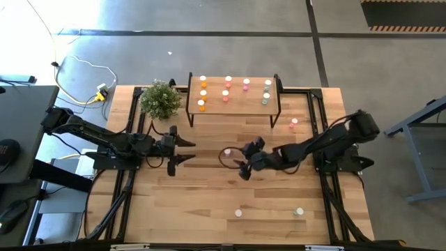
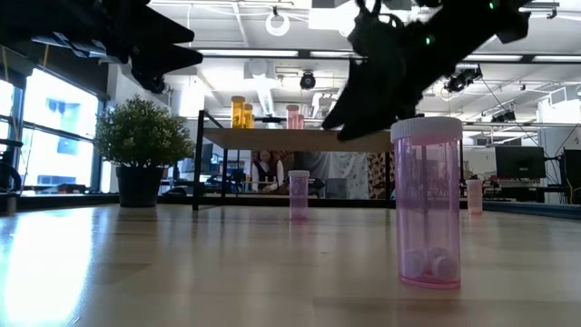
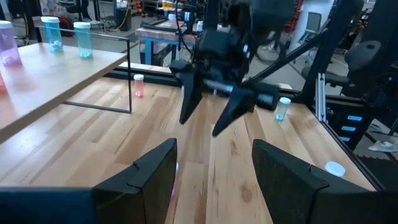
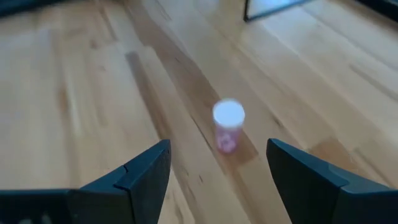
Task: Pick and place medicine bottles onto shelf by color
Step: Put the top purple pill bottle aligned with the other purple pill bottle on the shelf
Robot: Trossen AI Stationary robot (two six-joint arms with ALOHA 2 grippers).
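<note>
A light pink bottle [image 4: 228, 132] stands upright at the middle of the table [image 1: 209, 209], its long axis vertical. It lies just ahead of the right gripper [image 1: 245, 159], whose fingers are open and empty. The left gripper [image 1: 182, 150], also open, waits farther away.

**Where things sit on your bench**

At the far edge of your bench [image 1: 209, 174] stands the shelf [image 1: 234, 110] with bottles on top, and the potted plant [image 1: 161, 100] is just left of it. One bottle [image 1: 293, 123] stands right of the shelf. Mid-bench, another bottle [image 1: 227, 153] sits between your left pincer [image 1: 182, 150] and right pincer [image 1: 249, 155]. Two bottles [image 1: 238, 213] stand near the front edge.
</note>
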